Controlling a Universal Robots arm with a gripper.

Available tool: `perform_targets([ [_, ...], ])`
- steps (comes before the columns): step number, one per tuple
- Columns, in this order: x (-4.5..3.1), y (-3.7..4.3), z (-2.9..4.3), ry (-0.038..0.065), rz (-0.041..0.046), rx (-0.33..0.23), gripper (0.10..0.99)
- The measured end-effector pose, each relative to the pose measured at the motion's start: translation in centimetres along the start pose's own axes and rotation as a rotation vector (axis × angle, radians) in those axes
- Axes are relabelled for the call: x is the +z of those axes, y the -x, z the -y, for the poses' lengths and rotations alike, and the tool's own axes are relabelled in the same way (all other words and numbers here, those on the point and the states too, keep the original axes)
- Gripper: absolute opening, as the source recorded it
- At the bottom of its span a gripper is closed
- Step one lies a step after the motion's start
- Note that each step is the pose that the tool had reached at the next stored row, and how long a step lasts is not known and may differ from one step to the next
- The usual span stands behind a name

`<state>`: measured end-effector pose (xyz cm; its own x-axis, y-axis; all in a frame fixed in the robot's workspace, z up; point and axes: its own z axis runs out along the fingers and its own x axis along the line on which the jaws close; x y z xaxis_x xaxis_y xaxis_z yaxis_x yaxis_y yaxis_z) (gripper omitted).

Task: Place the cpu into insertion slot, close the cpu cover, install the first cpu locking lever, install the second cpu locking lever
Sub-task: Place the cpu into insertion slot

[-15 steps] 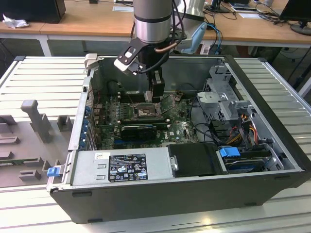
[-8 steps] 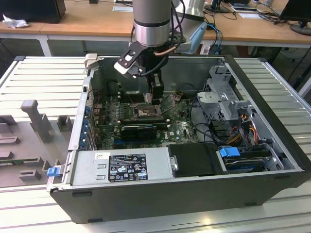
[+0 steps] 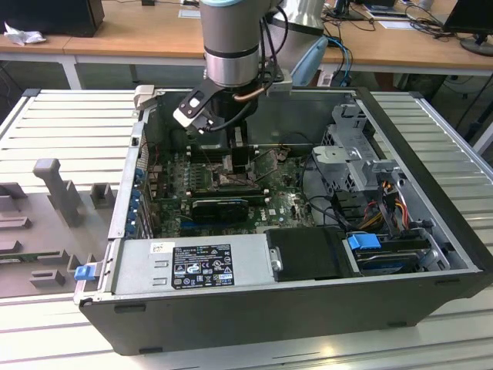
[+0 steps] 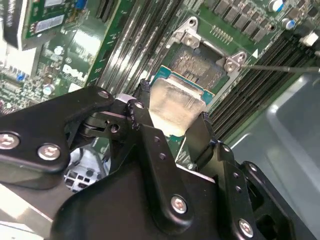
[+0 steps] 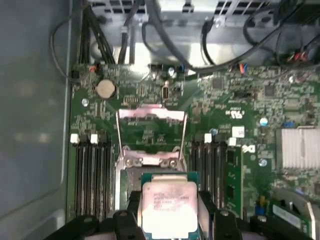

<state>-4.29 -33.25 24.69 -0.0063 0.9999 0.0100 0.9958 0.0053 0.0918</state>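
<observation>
One chip (image 5: 167, 212), silvery face up, clamped by its edges between the claw's (image 5: 168, 200) two fingers, kept level, likely for seating. One bare socket (image 4: 197, 65) just ahead of the claw. One cover (image 5: 151, 114) swung open beyond, leaving access.

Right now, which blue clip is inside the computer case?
The blue clip atop the drive bay, at the exterior view's right. The other clip sits on the case's outer corner.
</observation>
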Motion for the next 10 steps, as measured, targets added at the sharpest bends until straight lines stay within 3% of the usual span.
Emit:
perform_targets([
  [6,1.41,-1.7,0.31,0.0,-0.0001,-0.001,0.533],
  [10,2.2,-1.77,0.92,0.0,0.0,0.0,0.533],
])
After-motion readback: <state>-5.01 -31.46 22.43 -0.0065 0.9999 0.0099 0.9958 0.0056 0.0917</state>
